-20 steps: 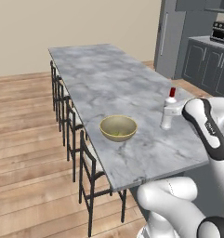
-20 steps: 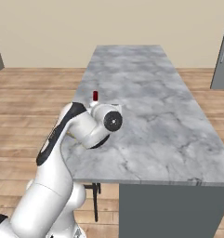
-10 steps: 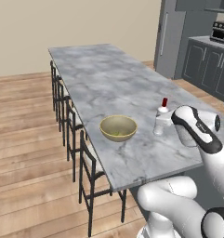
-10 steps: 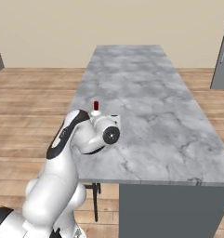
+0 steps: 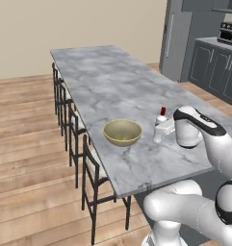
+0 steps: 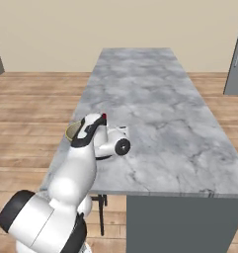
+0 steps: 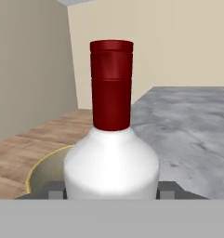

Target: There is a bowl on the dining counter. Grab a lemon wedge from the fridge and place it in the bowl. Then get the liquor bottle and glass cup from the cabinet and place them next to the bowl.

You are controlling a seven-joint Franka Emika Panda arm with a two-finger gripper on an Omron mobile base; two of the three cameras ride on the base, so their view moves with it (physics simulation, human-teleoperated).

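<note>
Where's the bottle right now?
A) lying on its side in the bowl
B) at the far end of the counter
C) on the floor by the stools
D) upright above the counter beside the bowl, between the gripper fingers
D: the bottle is held upright above the counter just beside the bowl, and the hand view shows the gripper with a finger on each side of its body.
</note>
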